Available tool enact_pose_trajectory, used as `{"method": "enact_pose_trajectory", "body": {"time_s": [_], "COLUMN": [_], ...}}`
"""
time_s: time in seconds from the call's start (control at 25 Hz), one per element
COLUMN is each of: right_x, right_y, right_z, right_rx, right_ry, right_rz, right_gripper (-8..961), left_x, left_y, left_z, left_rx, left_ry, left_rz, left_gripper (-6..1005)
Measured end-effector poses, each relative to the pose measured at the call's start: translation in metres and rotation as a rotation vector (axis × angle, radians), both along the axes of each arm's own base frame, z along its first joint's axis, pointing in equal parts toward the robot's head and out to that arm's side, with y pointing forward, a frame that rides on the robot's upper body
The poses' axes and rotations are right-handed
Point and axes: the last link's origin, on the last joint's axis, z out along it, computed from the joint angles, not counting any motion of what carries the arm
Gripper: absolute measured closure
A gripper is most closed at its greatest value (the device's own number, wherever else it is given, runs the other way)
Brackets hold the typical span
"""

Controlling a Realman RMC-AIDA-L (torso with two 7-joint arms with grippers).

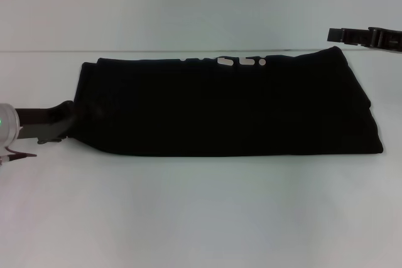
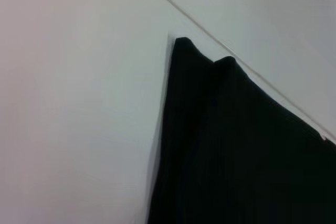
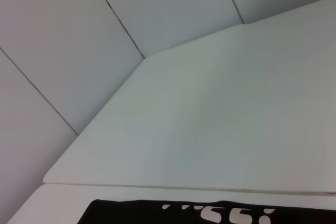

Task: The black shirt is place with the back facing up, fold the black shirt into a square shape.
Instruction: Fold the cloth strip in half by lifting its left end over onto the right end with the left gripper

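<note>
- Your black shirt [image 1: 226,105] lay folded into a long band across the table [image 1: 201,218].
- Your left gripper [image 1: 66,120] touched the shirt's left end; jaw state unclear.
- Your right gripper [image 1: 339,34] hovered above the far right corner; jaws unclear.

The black shirt [image 1: 232,105] lies folded in a long band across the middle of the white table [image 1: 201,218], and it is the only thing lying on the surface. In front of it the tabletop is bare from edge to edge. At its left end the left gripper [image 1: 66,123] touches the cloth, while the right gripper [image 1: 352,34] hangs above the far right corner.
</note>
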Motion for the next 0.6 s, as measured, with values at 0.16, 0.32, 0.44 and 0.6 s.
{"method": "enact_pose_trajectory", "body": {"time_s": [0.16,0.32,0.44,0.6], "right_x": [-0.0012,-0.0020,-0.0027,-0.0037], "right_y": [0.0008,0.0023,0.0031,0.0039], "right_z": [0.0002,0.0009,0.0012,0.0021], "right_rx": [0.001,0.007,0.010,0.014], "right_ry": [0.000,-0.003,-0.005,0.000], "right_rz": [0.003,0.003,0.004,0.005], "right_gripper": [333,333,333,333], "left_x": [0.0001,-0.0002,-0.0025,-0.0045], "left_y": [0.0011,0.0026,0.0020,0.0021], "left_z": [0.0016,0.0056,0.0067,0.0067], "left_rx": [-0.001,0.010,0.005,-0.003], "left_ry": [0.012,0.017,0.032,0.056], "left_rz": [-0.004,-0.003,0.003,0.007], "left_gripper": [166,166,245,365]}}
